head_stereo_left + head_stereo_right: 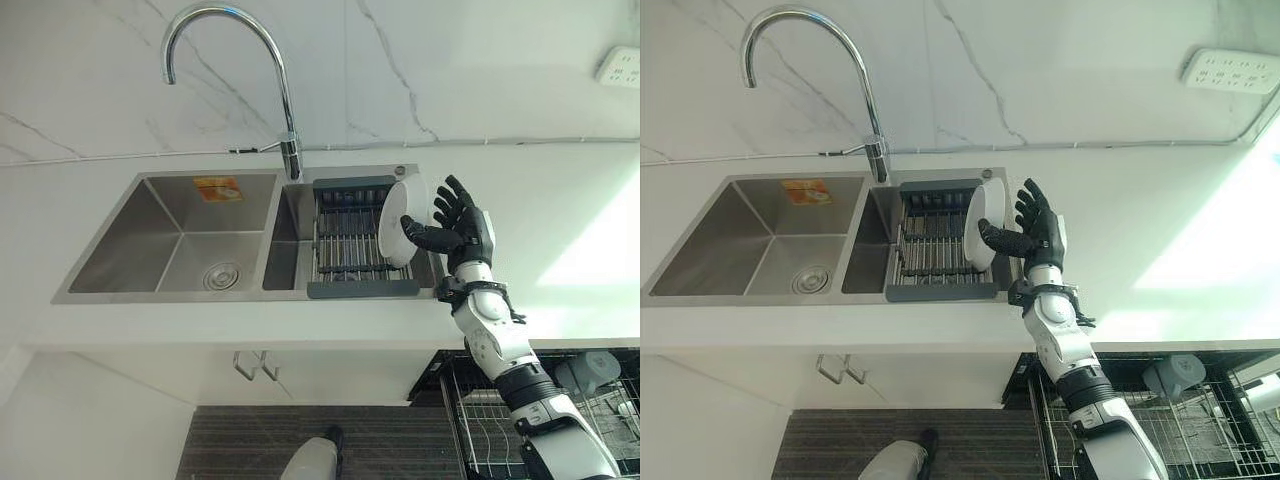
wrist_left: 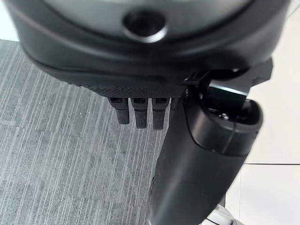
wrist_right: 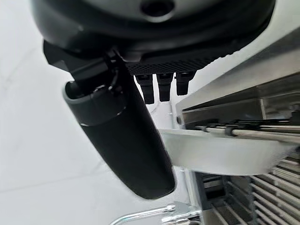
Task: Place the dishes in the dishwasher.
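A round white plate (image 1: 398, 222) stands on edge at the right end of a grey-framed drying rack (image 1: 350, 240) of thin metal bars, which sits over the smaller right basin of a brushed stainless-steel double sink (image 1: 180, 235). The right hand (image 1: 462, 225) reaches to the plate from the right, its dark thumb laid across the plate's face and its fingers (image 1: 447, 205) spread in the air to the right of the plate, so it does not hold the plate yet. A curved chrome faucet (image 1: 285, 100) arches above the sink before a veined marble wall. Below the white counter, a wire dishwasher rack (image 1: 490, 420) is pulled out. The left hand (image 2: 140, 110) hangs over grey ribbed flooring, fingers straight and relaxed, holding nothing.
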You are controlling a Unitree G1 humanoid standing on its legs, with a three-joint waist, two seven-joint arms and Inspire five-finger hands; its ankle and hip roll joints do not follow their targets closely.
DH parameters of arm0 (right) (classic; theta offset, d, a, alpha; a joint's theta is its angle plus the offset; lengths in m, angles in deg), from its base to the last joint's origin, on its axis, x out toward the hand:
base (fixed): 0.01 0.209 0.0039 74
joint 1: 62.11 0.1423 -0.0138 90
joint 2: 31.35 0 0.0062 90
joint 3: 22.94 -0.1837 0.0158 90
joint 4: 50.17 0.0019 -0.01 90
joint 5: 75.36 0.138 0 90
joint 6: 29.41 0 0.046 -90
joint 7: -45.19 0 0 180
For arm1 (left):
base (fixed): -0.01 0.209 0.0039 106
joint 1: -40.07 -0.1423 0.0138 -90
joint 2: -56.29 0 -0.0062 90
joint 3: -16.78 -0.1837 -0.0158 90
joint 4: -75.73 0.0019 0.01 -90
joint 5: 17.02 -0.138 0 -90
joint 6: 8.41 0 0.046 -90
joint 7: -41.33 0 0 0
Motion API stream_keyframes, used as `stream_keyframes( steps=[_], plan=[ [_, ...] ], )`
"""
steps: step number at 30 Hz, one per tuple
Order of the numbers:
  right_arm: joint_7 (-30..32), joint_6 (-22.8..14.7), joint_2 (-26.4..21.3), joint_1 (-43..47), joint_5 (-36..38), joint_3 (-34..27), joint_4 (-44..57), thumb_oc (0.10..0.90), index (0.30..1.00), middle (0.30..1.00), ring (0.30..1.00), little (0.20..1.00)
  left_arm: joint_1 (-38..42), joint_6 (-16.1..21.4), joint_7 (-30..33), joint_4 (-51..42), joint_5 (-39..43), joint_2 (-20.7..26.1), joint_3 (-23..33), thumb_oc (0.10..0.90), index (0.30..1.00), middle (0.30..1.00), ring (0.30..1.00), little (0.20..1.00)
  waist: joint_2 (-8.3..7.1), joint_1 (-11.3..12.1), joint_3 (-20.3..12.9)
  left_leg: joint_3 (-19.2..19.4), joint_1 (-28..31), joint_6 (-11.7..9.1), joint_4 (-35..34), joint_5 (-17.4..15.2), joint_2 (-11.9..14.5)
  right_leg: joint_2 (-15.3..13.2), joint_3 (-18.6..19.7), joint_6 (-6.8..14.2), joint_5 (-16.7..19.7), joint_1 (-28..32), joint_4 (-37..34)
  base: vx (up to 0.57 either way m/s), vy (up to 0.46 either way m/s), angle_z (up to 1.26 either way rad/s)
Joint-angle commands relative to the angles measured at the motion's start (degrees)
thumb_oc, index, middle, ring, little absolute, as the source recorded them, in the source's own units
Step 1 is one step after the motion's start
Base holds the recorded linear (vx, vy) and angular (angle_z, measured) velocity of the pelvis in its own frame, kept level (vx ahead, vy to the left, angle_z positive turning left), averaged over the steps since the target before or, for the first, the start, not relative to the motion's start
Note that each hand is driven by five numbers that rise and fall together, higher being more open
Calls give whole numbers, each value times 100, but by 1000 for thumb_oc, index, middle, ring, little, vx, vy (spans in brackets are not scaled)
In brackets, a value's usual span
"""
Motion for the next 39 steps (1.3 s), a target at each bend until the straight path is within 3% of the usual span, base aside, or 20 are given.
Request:
stream_keyframes(
  steps=[1, 22, 23, 24, 39],
  plan=[
    [-40, -469, -33, 980, 43, -206, 40, 800, 900, 900, 900, 900, -106, 21, 23, 46, -90, 469, -281, 800, 900, 900, 900, 900, -110, 53, -116, 255, -163, 1, 117, -442, -58, 213, 504, 282, -48, 595, -681, 24, 7, 4],
    [-507, -221, 84, 1131, 191, 27, -115, 800, 900, 900, 900, 900, -151, 54, -30, 14, -129, 521, -339, 800, 900, 900, 900, 900, -64, 199, -31, 72, -246, 4, 117, -380, -134, 214, 450, 264, -82, 659, -681, 14, -1, 3],
    [-525, -207, 87, 1126, 189, 38, -146, 667, 700, 700, 700, 700, -145, 48, -33, 19, -130, 525, -336, 800, 900, 900, 900, 900, -62, 199, -31, 72, -244, 1, 117, -380, -131, 216, 451, 263, -83, 662, -681, 0, 0, 0],
    [-547, -192, 78, 1126, 153, 58, -200, 400, 300, 300, 300, 300, -146, 38, -27, 15, -121, 528, -342, 800, 900, 900, 900, 900, -62, 197, -31, 77, -238, -2, 117, -382, -126, 219, 447, 261, -86, 668, -681, 0, 0, 0],
    [-108, -596, 146, 1018, -52, -2, -50, 400, 300, 300, 300, 300, -163, 66, 19, 12, -130, 456, -338, 800, 900, 900, 900, 900, -80, 142, -28, 170, -216, 4, 117, -398, -77, 204, 472, 286, -54, 633, -681, -7, -3, 0]
  ],
)
